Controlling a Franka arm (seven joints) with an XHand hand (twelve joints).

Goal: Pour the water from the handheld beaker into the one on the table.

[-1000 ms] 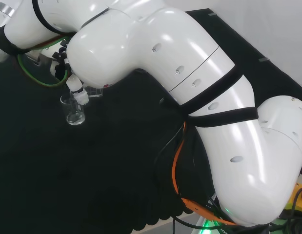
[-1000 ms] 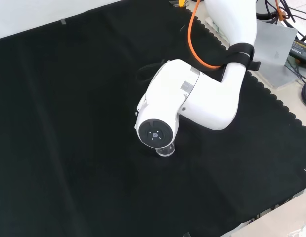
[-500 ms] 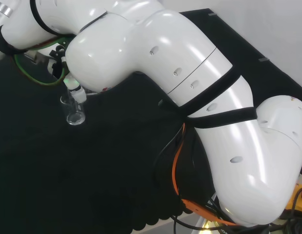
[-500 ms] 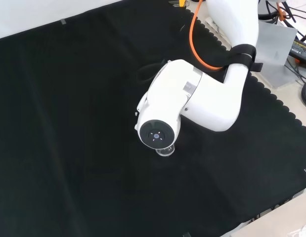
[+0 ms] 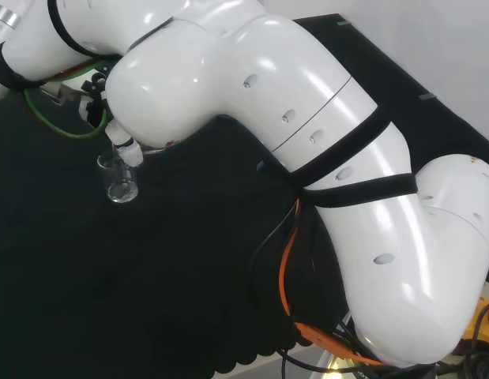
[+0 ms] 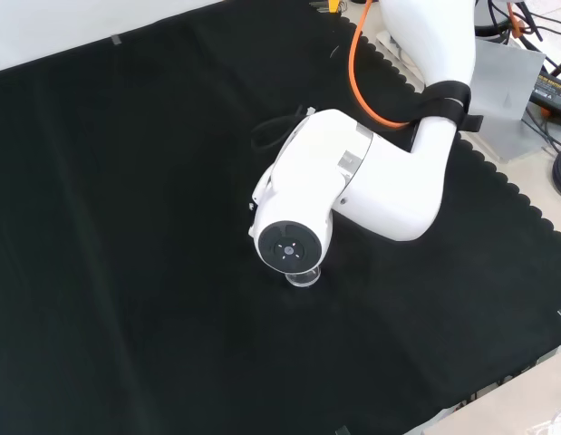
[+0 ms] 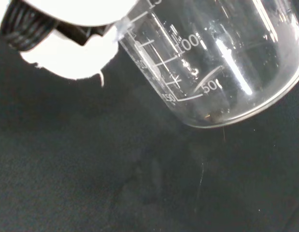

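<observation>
A small clear beaker (image 5: 120, 181) stands upright on the black cloth; the front view shows its rim (image 6: 304, 277) poking out under the arm's round grey cap. In the head view a white-tipped finger of the hand (image 5: 122, 148) hangs just above that beaker's rim, with the rest of the hand behind the big white link. In the wrist view the same clear beaker (image 7: 212, 58) with printed scale marks looks tilted over the cloth, and a white and black part of the hand (image 7: 67, 48) is curled against its wall. I cannot tell how much water the beaker holds.
The arm's large white links (image 5: 291, 134) cover the right of the head view. A link with a round grey cap (image 6: 289, 250) stands over the beaker in the front view. Green cable (image 5: 58, 126) and orange cable (image 6: 362, 82) run along the arm. Black cloth (image 6: 126, 227) stretches around.
The arm's upper link has shifted slightly in both views, and the finger above the standing beaker has edged a little higher. The standing beaker has stayed where it was.
</observation>
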